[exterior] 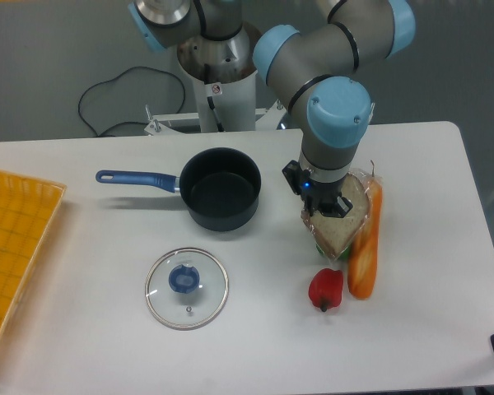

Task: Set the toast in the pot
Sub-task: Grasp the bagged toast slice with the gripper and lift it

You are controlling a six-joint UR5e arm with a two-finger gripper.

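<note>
Toast (341, 228), wrapped in clear plastic, is seen against the white table (428, 329) right of the pot (221, 188), overlapping the orange baguette (365, 247) in view. The gripper (328, 207) is positioned directly over the slice's upper end; whether its fingers are spread or pinching cannot be told. A red pepper (326, 289) and a glass lid (186, 287) are placed nearer the front.

White table (445, 329) bears pot (222, 189), lid (187, 288), baguette (366, 247), pepper (326, 289) (red), orange tray (12, 247); toast is seen right of the pot.
</note>
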